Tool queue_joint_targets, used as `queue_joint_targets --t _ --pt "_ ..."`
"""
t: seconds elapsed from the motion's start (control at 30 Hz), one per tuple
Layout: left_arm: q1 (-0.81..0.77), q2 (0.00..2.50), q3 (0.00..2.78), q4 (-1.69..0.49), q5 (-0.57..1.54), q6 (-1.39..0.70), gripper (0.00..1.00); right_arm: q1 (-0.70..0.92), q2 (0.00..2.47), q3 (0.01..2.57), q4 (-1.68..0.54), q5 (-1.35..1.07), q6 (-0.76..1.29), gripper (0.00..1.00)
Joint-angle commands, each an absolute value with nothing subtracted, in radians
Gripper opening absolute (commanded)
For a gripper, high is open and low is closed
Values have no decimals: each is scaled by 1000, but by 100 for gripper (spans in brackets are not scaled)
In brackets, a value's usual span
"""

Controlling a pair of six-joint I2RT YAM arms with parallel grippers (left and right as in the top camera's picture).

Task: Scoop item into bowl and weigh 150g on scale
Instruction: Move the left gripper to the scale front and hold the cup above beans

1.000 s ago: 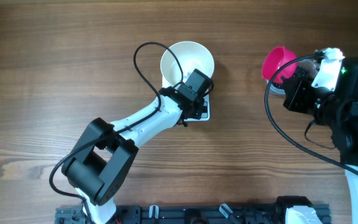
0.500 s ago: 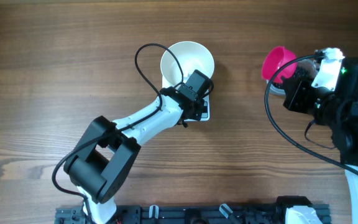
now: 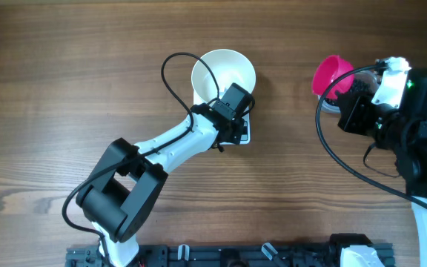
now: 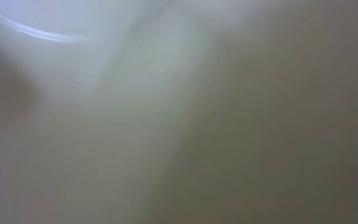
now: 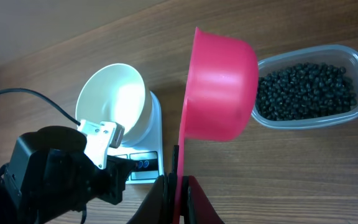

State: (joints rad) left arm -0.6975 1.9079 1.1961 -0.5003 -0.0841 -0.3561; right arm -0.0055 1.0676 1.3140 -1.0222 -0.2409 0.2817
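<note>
Progress: bowl (image 3: 217, 70) is sitting empty on scale (image 5: 148, 158), centre; beads (image 5: 303, 90) are lying in tub (image 5: 303, 122), far right; scooping and weighing are remaining | Jaws: left gripper (image 3: 240, 96) is shut at scale's front panel, grasp unclear; right gripper (image 5: 178, 188) is grasping scoop (image 5: 219, 93) | Count: one tub, bowl, scale, scoop; beads uncountable

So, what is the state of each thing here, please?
bowl, empty, standing on the scale
scale, carrying the bowl, display seems on
pink scoop, tipped on its side, looks empty
tub, open, holding black beads
left tool, shut, at the scale's buttons
right tool, shut on the pink scoop's handle
</note>
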Motion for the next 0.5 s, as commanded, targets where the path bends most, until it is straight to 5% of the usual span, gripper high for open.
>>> queue_joint_targets --t 0.0,0.47 --pt "-706 1953 1194 -504 -49 -347 4 -5 1055 1327 -1013 -224 266 4" --pt "-705 1901 1211 -548 -121 -347 4 -5 1054 1327 -1018 -225 273 4"
